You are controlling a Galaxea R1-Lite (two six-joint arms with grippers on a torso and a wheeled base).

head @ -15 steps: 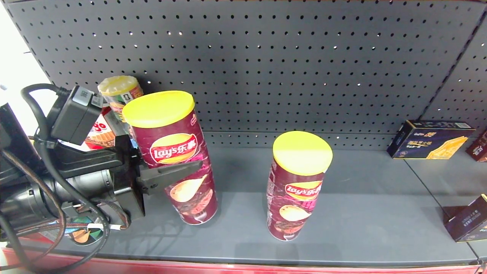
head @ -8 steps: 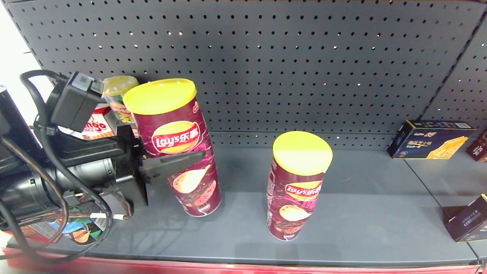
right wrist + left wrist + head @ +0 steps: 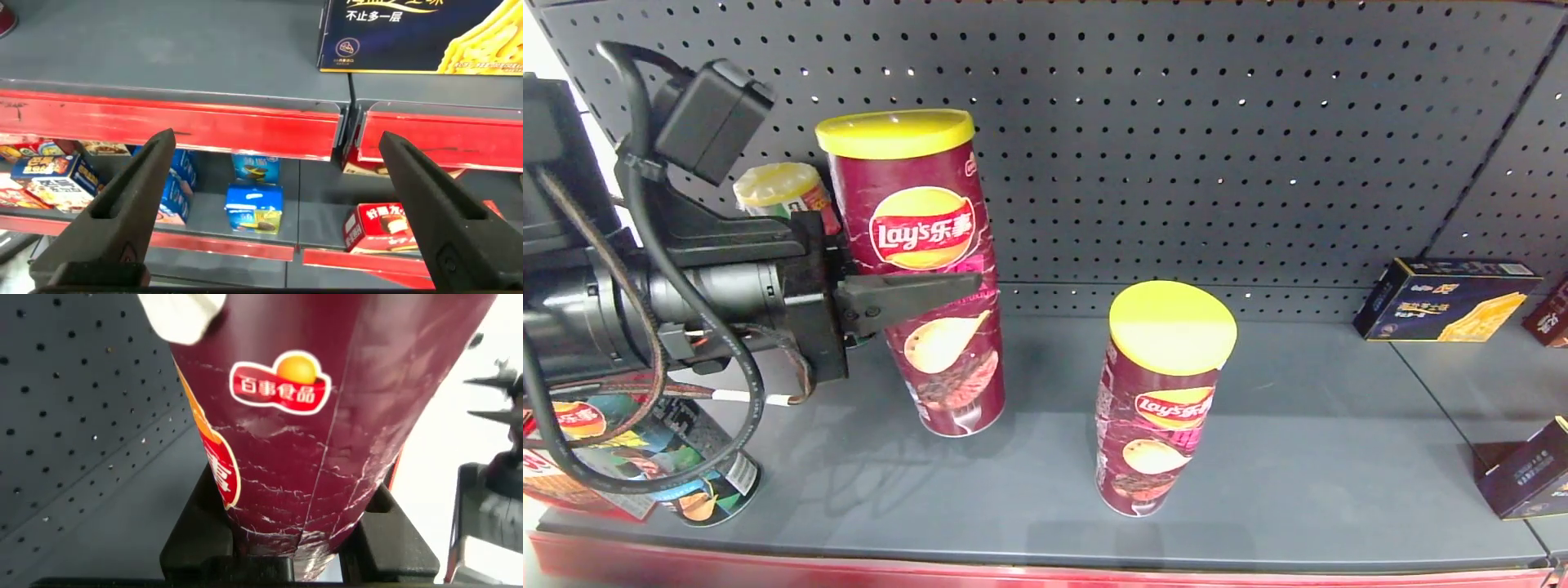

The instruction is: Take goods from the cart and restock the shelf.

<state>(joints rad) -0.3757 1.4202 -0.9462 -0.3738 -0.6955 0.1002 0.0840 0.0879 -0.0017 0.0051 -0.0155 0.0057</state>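
My left gripper (image 3: 923, 290) is shut on a maroon chip can (image 3: 915, 269) with a yellow lid, gripping its middle. The can stands nearly upright at the left of the grey shelf (image 3: 1298, 457), close to the pegboard. I cannot tell whether its base touches the shelf. The left wrist view shows this can (image 3: 327, 441) from close up, clamped in the left gripper (image 3: 298, 547). A second identical can (image 3: 1160, 400) stands free on the shelf to the right. My right gripper (image 3: 278, 220) is open with nothing in it, in front of lower shelves with red edges (image 3: 180, 114).
Behind the left arm stands a smaller yellow-lidded can (image 3: 780, 192), and a dark can (image 3: 698, 482) sits at the front left. Dark boxes (image 3: 1445, 298) (image 3: 1523, 469) lie at the right. Bare shelf stretches between the standing can and the boxes.
My left arm has lifted and carried the held can farther back toward the pegboard, and the can has gone from tilted to nearly upright. The second can has not moved.
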